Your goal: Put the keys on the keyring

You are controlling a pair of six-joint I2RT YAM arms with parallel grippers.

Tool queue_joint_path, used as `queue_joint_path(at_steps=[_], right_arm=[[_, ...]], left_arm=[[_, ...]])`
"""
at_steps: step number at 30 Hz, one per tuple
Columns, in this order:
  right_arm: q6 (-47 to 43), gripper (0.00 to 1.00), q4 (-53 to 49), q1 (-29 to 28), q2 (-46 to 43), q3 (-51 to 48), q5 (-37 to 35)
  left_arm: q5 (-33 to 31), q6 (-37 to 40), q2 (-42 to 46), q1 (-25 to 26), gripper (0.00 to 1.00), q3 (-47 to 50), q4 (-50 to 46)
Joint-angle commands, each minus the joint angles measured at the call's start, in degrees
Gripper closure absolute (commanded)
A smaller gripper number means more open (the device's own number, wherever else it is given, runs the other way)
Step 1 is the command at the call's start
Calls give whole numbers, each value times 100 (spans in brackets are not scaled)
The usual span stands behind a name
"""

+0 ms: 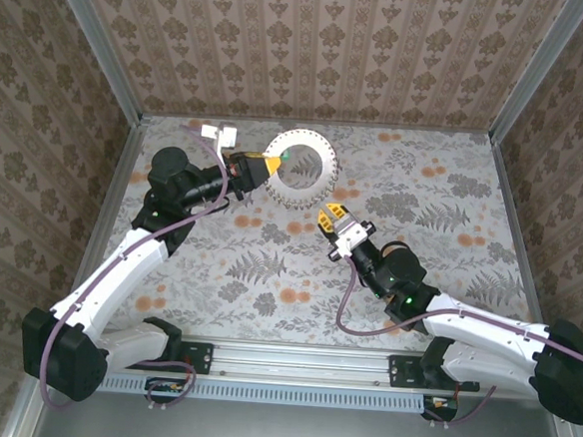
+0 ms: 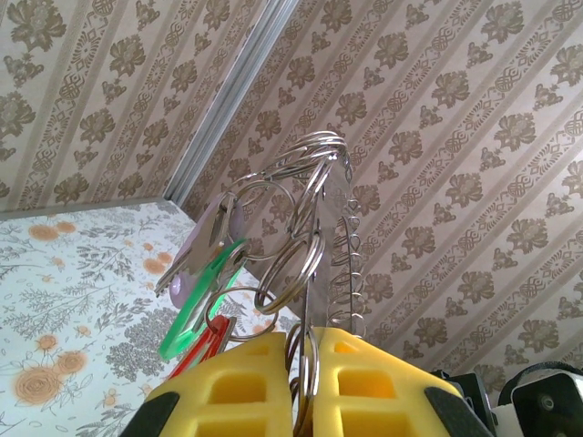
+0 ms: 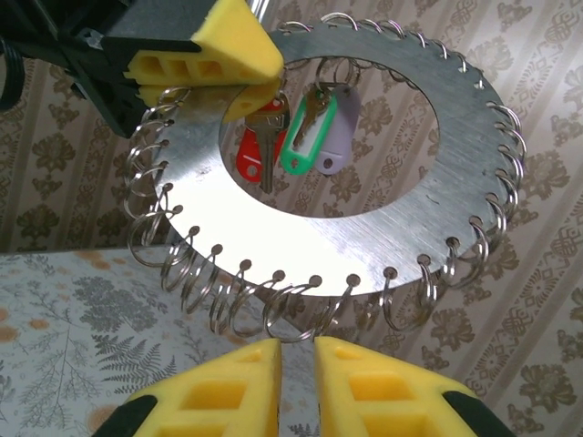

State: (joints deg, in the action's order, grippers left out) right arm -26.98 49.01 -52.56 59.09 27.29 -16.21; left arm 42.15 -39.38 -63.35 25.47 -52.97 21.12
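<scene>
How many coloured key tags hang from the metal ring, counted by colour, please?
red tag: 1
green tag: 1
lilac tag: 1
Total: 3

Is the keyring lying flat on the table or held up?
Held up: the left gripper clamps the keyring, keys dangling, wall behind.

The keyring [image 1: 301, 168] hangs above the far desk [image 1: 452, 215], with the left tool [image 1: 269, 164] on its left edge. The right tool [image 1: 328, 218] sits just near it, and the keys [image 3: 301, 137] hang in its hole.
</scene>
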Motion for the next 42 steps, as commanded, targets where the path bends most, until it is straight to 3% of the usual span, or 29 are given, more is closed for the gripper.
queue_joint_path(at_steps=[1, 19, 33, 42], right_arm=[[-60, 81, 128, -20, 105, 208, 170], [263, 80, 177, -45, 90, 18, 71], [343, 78, 179, -45, 2, -130, -87], [311, 78, 468, -44, 236, 47, -88]], left_arm=[[-3, 98, 121, 33, 100, -101, 87], [-83, 257, 126, 204, 100, -206, -128], [-999, 421, 367, 308, 100, -130, -428], [-1061, 353, 437, 369, 100, -40, -388]])
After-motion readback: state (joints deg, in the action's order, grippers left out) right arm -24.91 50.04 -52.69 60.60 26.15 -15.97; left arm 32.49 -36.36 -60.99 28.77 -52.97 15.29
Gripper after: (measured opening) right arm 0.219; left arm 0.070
